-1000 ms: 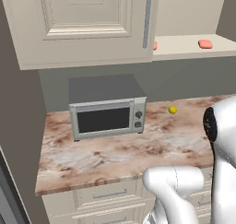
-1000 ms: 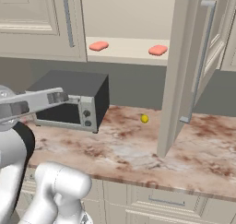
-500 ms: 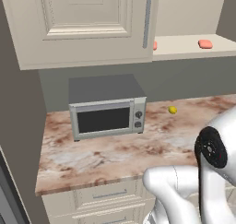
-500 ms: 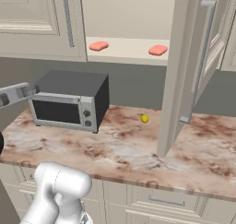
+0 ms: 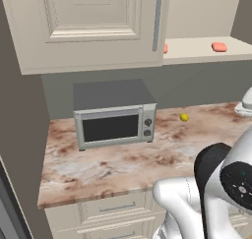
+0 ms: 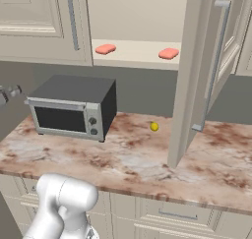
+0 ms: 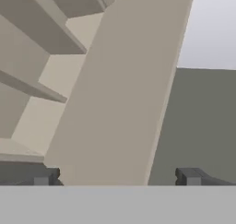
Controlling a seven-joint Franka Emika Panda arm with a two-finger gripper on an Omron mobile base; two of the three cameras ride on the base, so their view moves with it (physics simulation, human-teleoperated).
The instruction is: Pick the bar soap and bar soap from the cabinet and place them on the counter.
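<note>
Two salmon-pink bar soaps lie apart on the beige shelf of the open cabinet [image 6: 138, 53], one to the left [image 6: 105, 49] and one to the right [image 6: 168, 53]. In the left base view the right bar soap [image 5: 219, 46] shows whole, while the other [image 5: 165, 48] peeks out from behind the closed door. The marbled counter [image 6: 123, 159] runs below the shelf. My gripper [image 7: 117, 179] is open, its dark fingertips [image 7: 46, 178] wide apart with nothing between them. They face a cream panelled surface [image 7: 115, 103] and are far from both soaps.
A grey microwave [image 6: 74, 107] stands on the counter's left part, and a small yellow ball [image 6: 154, 127] lies near the wall. The cabinet's right door [image 6: 197, 75] hangs open over the counter. My white arm [image 5: 216, 194] rises at the lower right of the left base view.
My arm has swung out of the left of the right base view and lower in the left base view. Both soaps, the ball and the microwave have stayed put. The jaws remain open.
</note>
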